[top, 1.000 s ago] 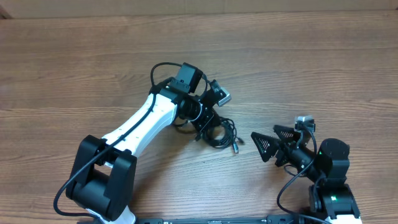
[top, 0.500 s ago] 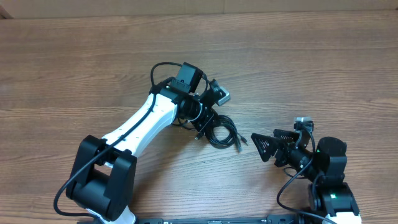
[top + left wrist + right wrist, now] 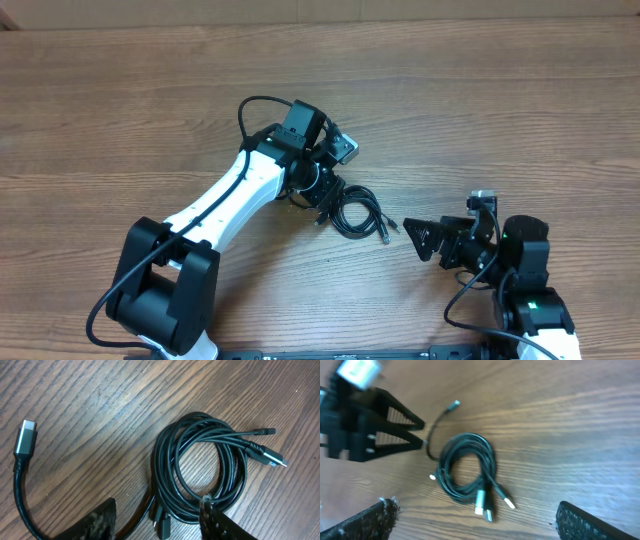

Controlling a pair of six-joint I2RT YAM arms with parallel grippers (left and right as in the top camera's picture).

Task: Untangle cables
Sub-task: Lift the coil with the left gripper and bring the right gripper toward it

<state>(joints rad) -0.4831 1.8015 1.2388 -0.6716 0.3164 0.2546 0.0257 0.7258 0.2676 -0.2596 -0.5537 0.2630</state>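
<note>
The cables lie as one small black coil on the wooden table, just right of my left gripper. In the left wrist view the coil has plug ends sticking out to the right. A separate strand with a silver plug curves down past the left finger. My left gripper stands open, with strands lying loose between its jaws and its right finger over the coil's near edge. My right gripper is wide open, short of the coil and its silver-tipped plugs.
The left arm's white link slants from the table's front left toward the coil. The right arm's base sits at the front right corner. Bare wood stretches behind and to both sides.
My left gripper has opened from shut and let the cable strands go. The coil lies in about the same place on the table. The right gripper has come down a little.
</note>
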